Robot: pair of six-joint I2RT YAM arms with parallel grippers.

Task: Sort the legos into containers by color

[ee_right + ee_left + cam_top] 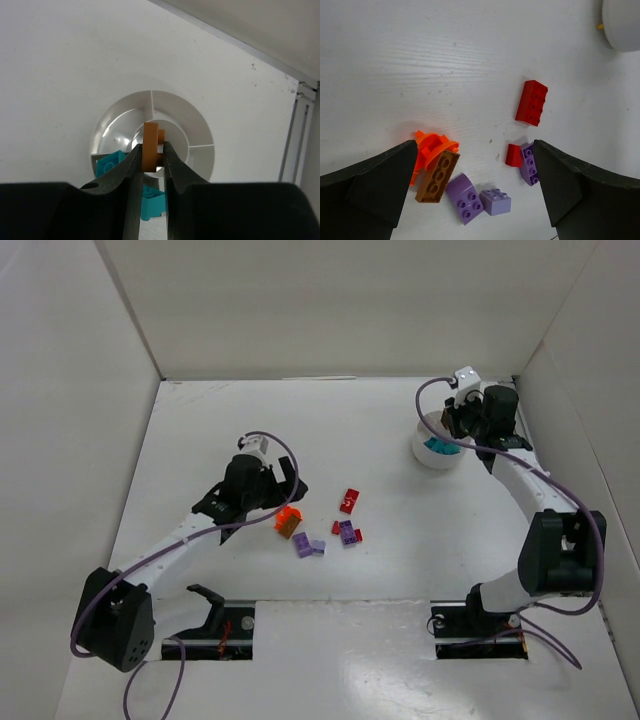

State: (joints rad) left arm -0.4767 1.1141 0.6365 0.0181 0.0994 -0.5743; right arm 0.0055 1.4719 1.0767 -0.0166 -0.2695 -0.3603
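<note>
Placing step: right jaws pinch an orange lego [149, 148] over the dish [197, 130] by the desk's far right corner; next move is likely a release into a wedge free of teal legos [109, 162]; left jaws wide above loose legos [531, 102]

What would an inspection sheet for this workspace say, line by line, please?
Surface: white table, a few small dark specks.
Job's things: two red legos, three purple legos, an orange piece and a brown brick lie loose mid-table; the white dish holds teal legos.
Clutter: nothing seen.
Grippers: left end effector open above the loose pieces; right end effector shut on an orange lego above the dish.
Cables: purple cables run along both arms.
Surroundings: white walls on three sides.
</note>
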